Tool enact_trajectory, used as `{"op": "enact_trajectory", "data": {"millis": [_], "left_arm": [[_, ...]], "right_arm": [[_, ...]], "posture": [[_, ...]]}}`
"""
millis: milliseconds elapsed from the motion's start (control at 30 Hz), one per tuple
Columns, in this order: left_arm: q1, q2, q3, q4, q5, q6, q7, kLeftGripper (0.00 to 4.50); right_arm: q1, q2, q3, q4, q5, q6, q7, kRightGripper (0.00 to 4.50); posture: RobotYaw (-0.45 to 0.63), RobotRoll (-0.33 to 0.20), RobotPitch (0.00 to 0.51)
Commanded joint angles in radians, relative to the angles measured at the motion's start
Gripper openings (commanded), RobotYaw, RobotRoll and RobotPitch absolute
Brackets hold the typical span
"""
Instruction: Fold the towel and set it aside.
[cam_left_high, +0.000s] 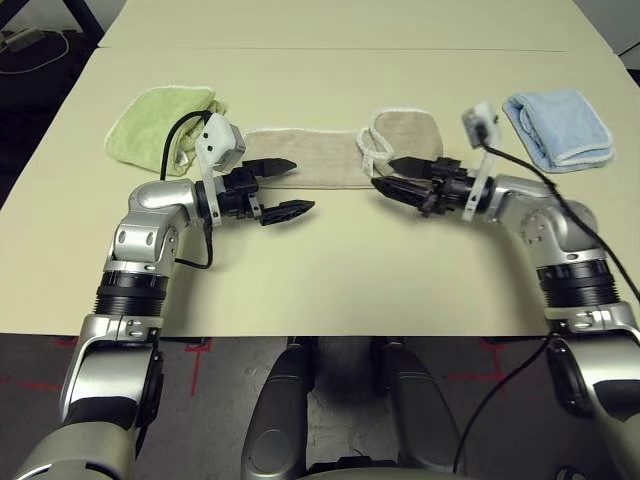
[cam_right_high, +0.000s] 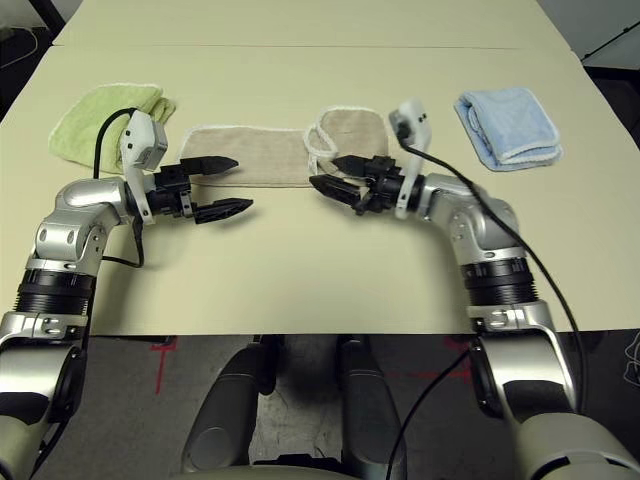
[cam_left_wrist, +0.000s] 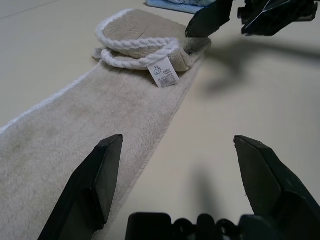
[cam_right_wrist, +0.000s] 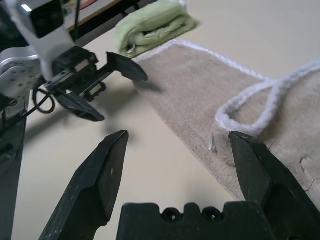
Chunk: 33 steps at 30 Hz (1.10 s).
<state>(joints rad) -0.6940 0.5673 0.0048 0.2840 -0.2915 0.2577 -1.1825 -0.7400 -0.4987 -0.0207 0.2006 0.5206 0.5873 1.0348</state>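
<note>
I see both claws, left (cam_left_high: 282, 187) and right (cam_left_high: 388, 175), spread wide and empty beside the towel (cam_left_high: 318, 157).

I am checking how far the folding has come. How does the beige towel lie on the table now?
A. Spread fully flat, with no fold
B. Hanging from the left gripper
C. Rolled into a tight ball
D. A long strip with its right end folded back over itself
D: the towel lies as a long strip on the table, and its right end, with the white edging, is turned back on top.
</note>
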Motion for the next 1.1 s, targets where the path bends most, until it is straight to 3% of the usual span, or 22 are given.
{"op": "enact_trajectory", "data": {"millis": [33, 200, 433, 567, 833, 1100], "left_arm": [[0.011, -0.004, -0.016, -0.006, -0.004, -0.004, -0.001, 4.5], [-0.002, -0.014, -0.022, 0.001, -0.003, -0.006, -0.002, 4.5], [0.024, 0.008, -0.01, -0.033, -0.012, 0.012, 0.0, 4.5], [0.04, 0.019, 0.005, -0.039, -0.016, 0.023, 0.017, 4.5], [0.101, 0.036, 0.042, -0.095, -0.018, 0.062, 0.104, 4.5], [0.122, 0.051, 0.09, -0.134, -0.039, 0.116, 0.184, 4.5]], "right_arm": [[-0.016, -0.007, -0.004, 0.001, 0.006, -0.027, 0.044, 4.47], [-0.063, 0.058, 0.044, 0.075, -0.066, -0.094, 0.003, 4.47], [-0.134, 0.088, -0.008, 0.293, -0.135, -0.289, -0.034, 4.47], [-0.135, 0.068, -0.034, 0.417, -0.154, -0.546, 0.081, 4.47], [-0.191, -0.024, -0.048, 0.768, -0.21, -0.854, 0.326, 4.47], [-0.223, -0.047, -0.05, 0.878, -0.233, -0.939, 0.463, 4.47]], "posture": [[-0.02, 0.0, 0.227], [-0.01, 0.0, 0.223], [0.01, 0.0, 0.219], [0.01, 0.0, 0.226], [0.05, 0.0, 0.241], [0.07, 0.0, 0.249]]}}
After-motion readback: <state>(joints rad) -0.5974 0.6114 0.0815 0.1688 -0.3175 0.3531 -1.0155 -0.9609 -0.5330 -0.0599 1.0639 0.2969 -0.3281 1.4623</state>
